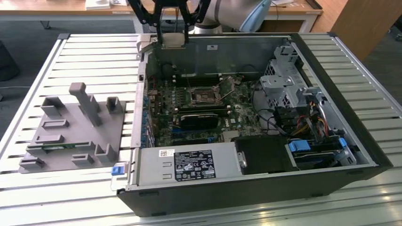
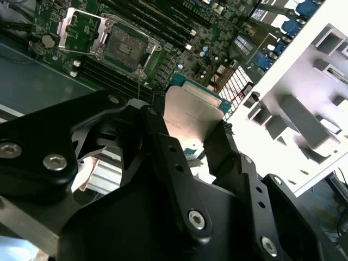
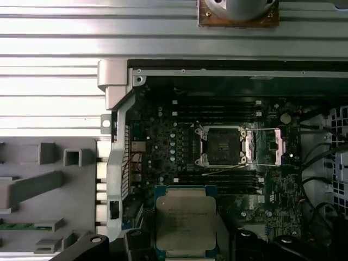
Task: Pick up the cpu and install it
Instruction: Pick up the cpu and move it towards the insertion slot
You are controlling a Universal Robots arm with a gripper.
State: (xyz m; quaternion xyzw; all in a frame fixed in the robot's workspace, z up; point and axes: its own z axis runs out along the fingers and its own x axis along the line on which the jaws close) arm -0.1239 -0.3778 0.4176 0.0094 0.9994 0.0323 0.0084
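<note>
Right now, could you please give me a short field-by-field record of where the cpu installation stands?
gripper: shut on the cpu, raised above the open computer case
cpu: metal top showing, not yet in the socket
socket: empty, cover frame swung open
fixture tray: beside the case, on the exterior view's left

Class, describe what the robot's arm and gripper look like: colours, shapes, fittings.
The gripper is matt black, built from flat angular linkage bars pinned with round silver screws. The arm is a smooth silver-grey tube with a light-blue joint cap.
</note>
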